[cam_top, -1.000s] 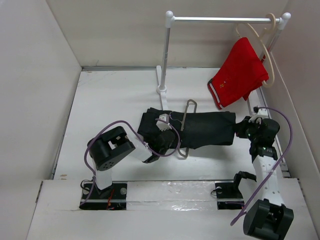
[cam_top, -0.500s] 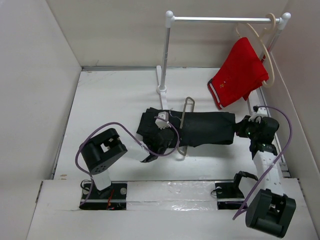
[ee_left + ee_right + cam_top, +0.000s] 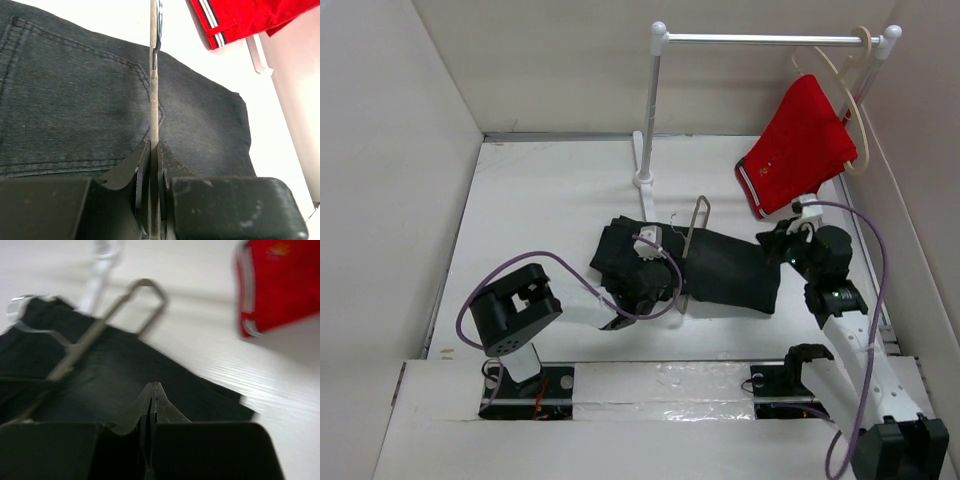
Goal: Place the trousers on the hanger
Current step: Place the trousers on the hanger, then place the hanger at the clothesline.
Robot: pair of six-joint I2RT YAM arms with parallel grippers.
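White counter point(image 3: 540, 200): trousers point(image 3: 730, 270) lying left-right, hanger point(image 3: 692, 238) crossing them near-far; left fingers point(image 3: 141, 167) pinching its wire, right fingers point(image 3: 134, 412) empty above the trousers' right end.

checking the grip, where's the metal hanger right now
In the top view the grey metal hanger lies across the black trousers at mid-table, in front of the rack's left post. The left gripper is shut on its wire.

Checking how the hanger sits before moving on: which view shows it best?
Right wrist: the hanger lies large across the trousers, loop and wire, though blurred. Top external shows it small, partly hidden by the left gripper; left wrist, only one clamped wire.
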